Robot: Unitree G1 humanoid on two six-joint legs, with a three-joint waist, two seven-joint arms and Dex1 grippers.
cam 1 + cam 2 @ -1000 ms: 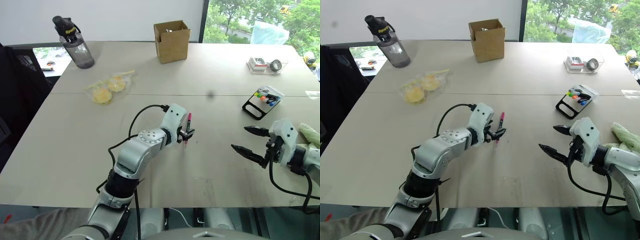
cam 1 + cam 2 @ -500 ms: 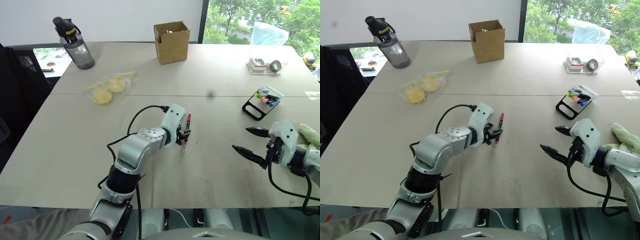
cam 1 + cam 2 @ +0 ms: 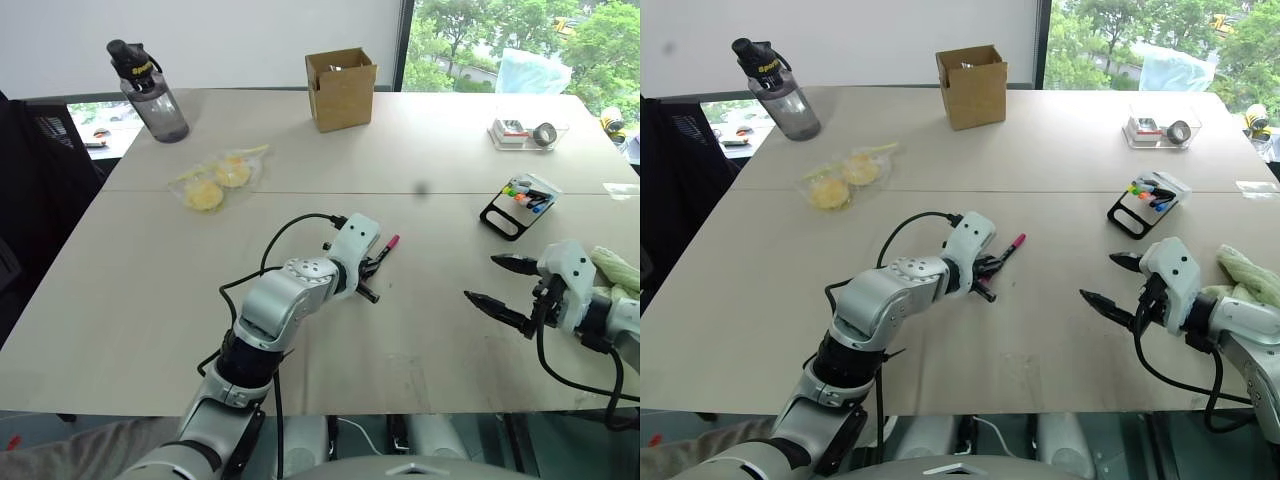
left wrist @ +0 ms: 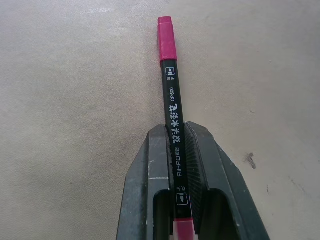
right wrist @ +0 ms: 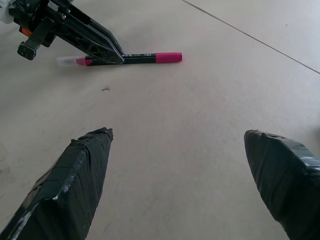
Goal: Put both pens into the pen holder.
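Pen (image 4: pixel 171 95) clamped in my L fingers (image 4: pixel 150 165), barrel in line with them, magenta cap pointing fwd-right toward the holder (image 3: pixel 521 203). Holder sits well apart on the table (image 3: pixel 150 290), nearer my R fingers (image 3: pixel 480 300), which are spread wide, empty. Several coloured pens already in the holder.
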